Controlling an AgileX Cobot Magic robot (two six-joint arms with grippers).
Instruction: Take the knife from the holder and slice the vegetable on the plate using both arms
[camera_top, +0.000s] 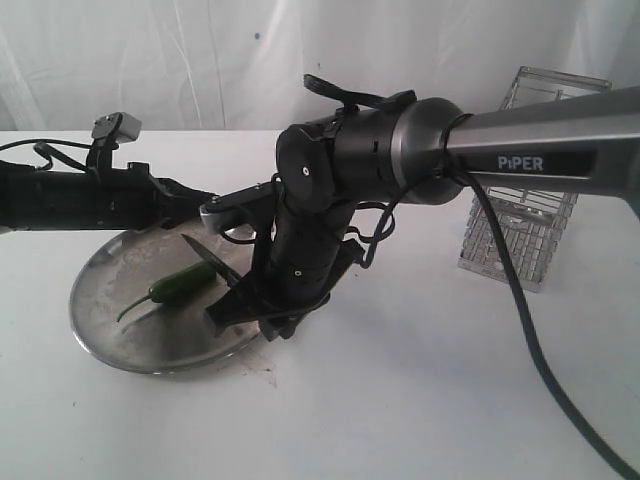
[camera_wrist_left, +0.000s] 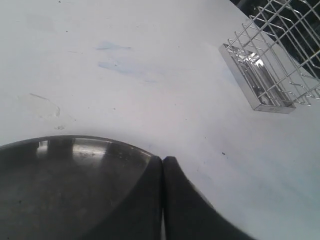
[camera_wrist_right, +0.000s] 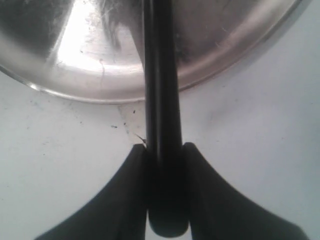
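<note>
The steel plate (camera_top: 120, 345) lies at the left of the table with the green vegetable (camera_top: 182, 282) on it. My right gripper (camera_top: 243, 302) is shut on the knife's black handle (camera_wrist_right: 161, 100). The dark blade (camera_top: 208, 257) slants over the plate, and its edge is right beside the vegetable's thick end. In the right wrist view the handle runs from between the fingers (camera_wrist_right: 197, 170) out over the plate (camera_wrist_right: 225, 55). My left gripper (camera_wrist_left: 163, 161) is shut with nothing visible between its fingers. Its tips sit at the plate's rim (camera_wrist_left: 115, 145), on the far side (camera_top: 222, 212).
The chrome wire holder (camera_top: 530, 200) stands at the back right and also shows in the left wrist view (camera_wrist_left: 280, 65). The right arm's grey link (camera_top: 540, 150) and a hanging black cable (camera_top: 520, 300) cross the table's right half. The table top is white.
</note>
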